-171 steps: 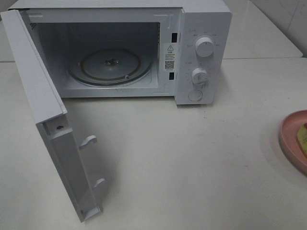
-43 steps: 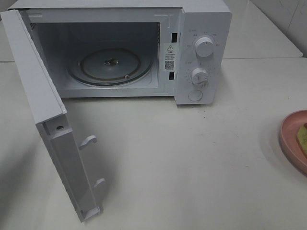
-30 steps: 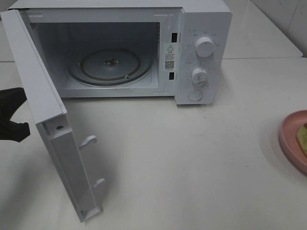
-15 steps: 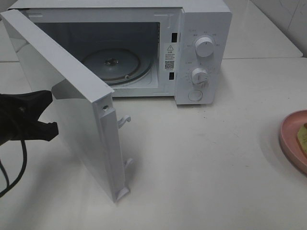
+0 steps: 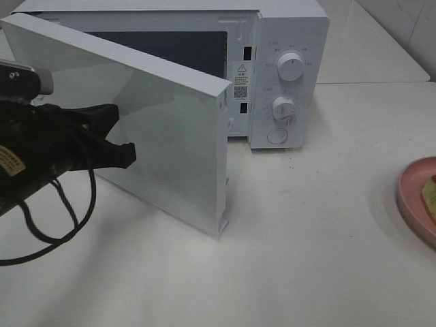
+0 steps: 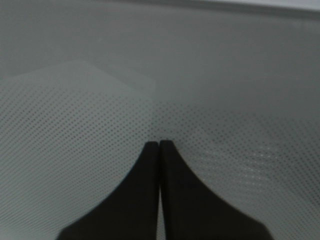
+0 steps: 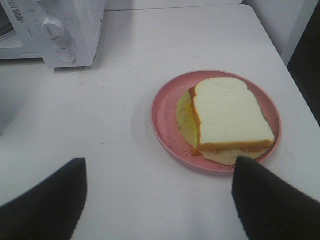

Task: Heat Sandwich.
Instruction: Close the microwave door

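Meanwhile the left gripper (image 5: 126, 155), jaws clenched, presses the microwave door (image 5: 163, 136); the right gripper (image 7: 159, 200) hangs released near the sandwich (image 7: 227, 115).

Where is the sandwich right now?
The sandwich lies on the pink plate on the white table, off to the right of the microwave, in front of the right gripper.
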`<state>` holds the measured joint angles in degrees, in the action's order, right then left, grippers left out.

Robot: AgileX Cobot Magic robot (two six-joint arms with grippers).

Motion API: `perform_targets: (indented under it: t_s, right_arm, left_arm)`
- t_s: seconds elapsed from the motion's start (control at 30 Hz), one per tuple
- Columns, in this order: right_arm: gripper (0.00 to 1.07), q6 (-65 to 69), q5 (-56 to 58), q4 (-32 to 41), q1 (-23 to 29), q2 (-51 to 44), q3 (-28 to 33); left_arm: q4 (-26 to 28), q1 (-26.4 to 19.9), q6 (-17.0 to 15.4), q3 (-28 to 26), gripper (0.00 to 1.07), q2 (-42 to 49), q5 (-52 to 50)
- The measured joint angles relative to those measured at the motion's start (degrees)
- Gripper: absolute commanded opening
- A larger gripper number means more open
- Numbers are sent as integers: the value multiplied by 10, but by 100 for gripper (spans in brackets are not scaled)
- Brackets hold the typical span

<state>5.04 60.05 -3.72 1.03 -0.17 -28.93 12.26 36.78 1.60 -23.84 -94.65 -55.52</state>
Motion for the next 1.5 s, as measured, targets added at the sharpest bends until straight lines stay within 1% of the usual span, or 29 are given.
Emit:
perform_targets:
  t_s: [0.03, 0.07, 0.13, 0.17, 0.3, 0.33, 0.37, 0.43, 0.47, 0.5, 0.57, 0.6, 0.63, 0.73, 0.77, 0.9, 0.93, 1.03, 1.37, 1.5]
  right_arm:
    - [76, 0, 0, 0, 0, 0, 0]
    - [76, 0, 0, 0, 0, 0, 0]
    - [76, 0, 0, 0, 0, 0, 0]
    - [76, 0, 0, 0, 0, 0, 0]
    - [76, 0, 0, 0, 0, 0, 0]
    - [76, 0, 0, 0, 0, 0, 0]
    - [76, 0, 0, 0, 0, 0, 0]
    - [76, 0, 0, 0, 0, 0, 0]
    - [76, 0, 0, 0, 0, 0, 0]
    - [76, 0, 0, 0, 0, 0, 0]
    - [76, 0, 0, 0, 0, 0, 0]
    - [76, 0, 0, 0, 0, 0, 0]
    - [76, 0, 0, 0, 0, 0, 0]
    - [76, 0, 0, 0, 0, 0, 0]
    - [76, 0, 0, 0, 0, 0, 0]
    - [76, 0, 0, 0, 0, 0, 0]
    - [76, 0, 0, 0, 0, 0, 0]
    - [76, 0, 0, 0, 0, 0, 0]
    - [76, 0, 0, 0, 0, 0, 0]
    - [76, 0, 0, 0, 0, 0, 0]
  left_arm:
    - [0, 0, 0, 0, 0, 0, 0]
    - [19, 11, 10, -15, 0, -10, 1]
    - [34, 25, 19, -28, 0, -21, 2]
    - [34, 25, 19, -28, 0, -21, 2]
    - [65, 51, 45, -65, 0, -42, 22]
    - [65, 51, 45, -65, 0, -42, 22]
    - [78, 59, 55, -78, 0, -50, 29]
    - [90, 65, 64, -92, 0, -57, 33]
    - [101, 67, 68, -109, 0, -64, 37]
    - [101, 67, 68, -109, 0, -64, 37]
    - [106, 68, 69, -124, 0, -70, 46]
    - [108, 68, 70, -142, 0, -77, 57]
    - [108, 68, 70, -142, 0, -77, 57]
    - [111, 68, 72, -169, 0, -88, 70]
    - [111, 68, 72, -169, 0, -88, 70]
    - [112, 68, 87, -203, 0, -105, 78]
    - [112, 68, 87, -203, 0, -105, 78]
    - [113, 68, 94, -231, 0, -120, 91]
    - [115, 68, 96, -280, 0, -148, 103]
    - [120, 68, 99, -309, 0, -168, 104]
